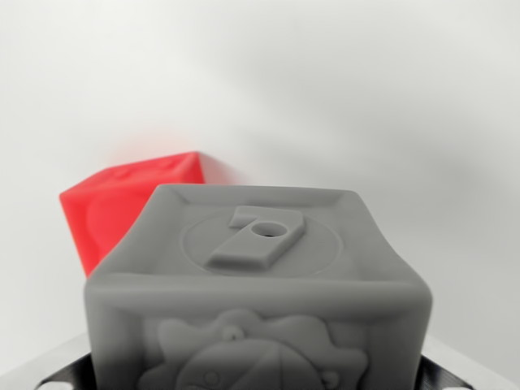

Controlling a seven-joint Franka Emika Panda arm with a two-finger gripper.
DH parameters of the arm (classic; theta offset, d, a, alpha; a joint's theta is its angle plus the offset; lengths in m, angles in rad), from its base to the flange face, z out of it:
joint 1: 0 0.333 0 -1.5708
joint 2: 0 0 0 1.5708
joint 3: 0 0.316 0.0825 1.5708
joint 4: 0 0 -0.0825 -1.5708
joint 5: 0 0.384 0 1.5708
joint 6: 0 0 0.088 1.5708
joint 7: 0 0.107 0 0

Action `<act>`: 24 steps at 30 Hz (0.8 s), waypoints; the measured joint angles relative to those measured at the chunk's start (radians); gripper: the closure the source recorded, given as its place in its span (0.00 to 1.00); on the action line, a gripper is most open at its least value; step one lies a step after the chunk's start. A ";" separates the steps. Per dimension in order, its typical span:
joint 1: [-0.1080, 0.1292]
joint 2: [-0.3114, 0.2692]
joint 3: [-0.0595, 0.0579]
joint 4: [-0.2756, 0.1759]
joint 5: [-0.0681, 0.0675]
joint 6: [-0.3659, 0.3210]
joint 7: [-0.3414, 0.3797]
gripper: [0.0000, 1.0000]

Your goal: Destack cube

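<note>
A grey cube (258,284) fills the lower middle of the wrist view. Its top face carries a raised numeral 7 with a small hole, and its front face a relief figure. My gripper (258,380) is shut on it: dark fingers (65,375) show at the bottom left and bottom right corners, tight against the cube's sides. Behind it, toward the wrist view's left, a red cube (122,207) lies on the white surface, turned corner-on and partly hidden by the grey cube. The two cubes look apart, not stacked.
A plain white surface (366,106) runs around and beyond both cubes, with soft shadows across it. Nothing else is in view.
</note>
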 joint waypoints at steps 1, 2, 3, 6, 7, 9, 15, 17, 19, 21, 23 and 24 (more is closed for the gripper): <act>-0.001 0.002 -0.003 0.003 0.001 0.000 0.006 1.00; -0.002 0.005 -0.006 0.006 0.002 -0.001 0.011 1.00; -0.003 0.007 -0.008 0.008 0.002 -0.001 0.017 1.00; -0.006 0.013 -0.014 0.016 0.004 -0.002 0.031 1.00; -0.007 0.016 -0.017 0.018 0.005 -0.002 0.036 1.00; -0.009 0.020 -0.022 0.023 0.007 -0.003 0.046 1.00; -0.014 0.033 -0.037 0.041 0.013 -0.006 0.078 1.00; -0.017 0.039 -0.042 0.047 0.015 -0.007 0.089 1.00; -0.019 0.044 -0.047 0.053 0.017 -0.008 0.100 1.00; -0.020 0.048 -0.052 0.059 0.018 -0.009 0.111 1.00; -0.021 0.051 -0.056 0.064 0.020 -0.010 0.119 1.00; -0.021 0.054 -0.059 0.068 0.021 -0.011 0.125 1.00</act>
